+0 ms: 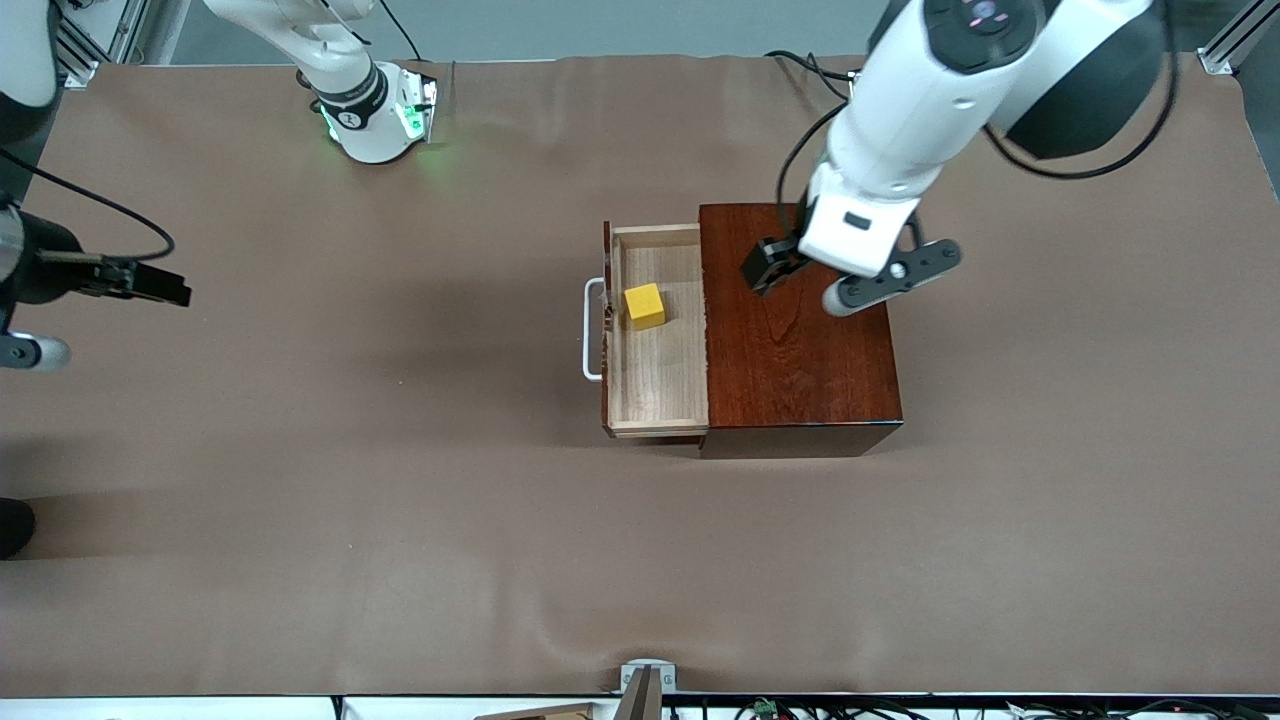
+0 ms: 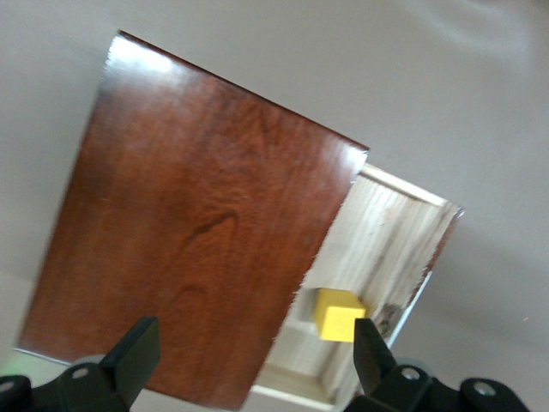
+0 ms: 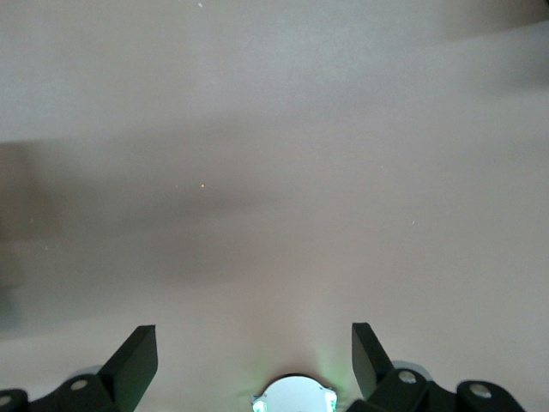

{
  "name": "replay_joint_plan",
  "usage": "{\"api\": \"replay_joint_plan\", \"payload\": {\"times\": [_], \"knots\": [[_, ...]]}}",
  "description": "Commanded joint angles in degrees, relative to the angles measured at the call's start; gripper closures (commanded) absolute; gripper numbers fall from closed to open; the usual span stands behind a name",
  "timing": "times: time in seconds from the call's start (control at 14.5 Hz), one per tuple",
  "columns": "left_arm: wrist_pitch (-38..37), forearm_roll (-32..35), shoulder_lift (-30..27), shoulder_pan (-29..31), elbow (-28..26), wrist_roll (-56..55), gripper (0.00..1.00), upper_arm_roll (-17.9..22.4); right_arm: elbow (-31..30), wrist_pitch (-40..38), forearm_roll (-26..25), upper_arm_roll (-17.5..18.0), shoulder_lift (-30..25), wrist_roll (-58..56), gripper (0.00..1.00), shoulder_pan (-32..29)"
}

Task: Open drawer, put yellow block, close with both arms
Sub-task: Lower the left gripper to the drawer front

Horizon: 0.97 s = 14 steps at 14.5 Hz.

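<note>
Drawer (image 1: 660,390) of pale wood stands open, small yellow cube (image 1: 645,306) inside.
Slides light; push white bar handle (image 1: 592,330). Left gripper (image 1: 775,268) over glossy brown box (image 1: 800,340), right gripper (image 1: 150,283) waiting; both released.

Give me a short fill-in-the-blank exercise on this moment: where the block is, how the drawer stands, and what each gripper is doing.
1. The yellow block lies inside the ____.
2. The drawer of the wooden box is pulled ____.
3. The left gripper hangs over the top of the box with its fingers ____.
4. The right gripper waits, open, over bare ____ toward the right arm's end.

Missing words: drawer; open; open; table
</note>
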Motion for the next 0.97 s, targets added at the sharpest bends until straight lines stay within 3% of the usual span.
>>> {"api": "replay_joint_plan", "payload": {"times": [0.0,0.55,0.62,0.9], "knots": [[1.7,2.6,4.1,-2.8,4.1,-7.0,0.0,0.2,-5.5,0.8,1.7,-2.0,-5.2,-5.9,0.0,0.5],[10.5,8.8,14.0,-13.0,9.0,-25.5,0.0,1.9,-19.5,9.8,1.7,-2.8,-16.0,-13.9,0.0,0.7],[12.7,9.0,15.2,-16.4,9.3,-28.5,0.0,4.2,-20.6,10.6,1.7,-2.8,-17.1,-13.9,0.0,0.8],[21.1,8.9,20.9,-33.7,12.3,-39.7,0.0,20.0,-22.0,13.0,1.6,-3.0,-17.8,-14.7,0.0,1.1]]}}
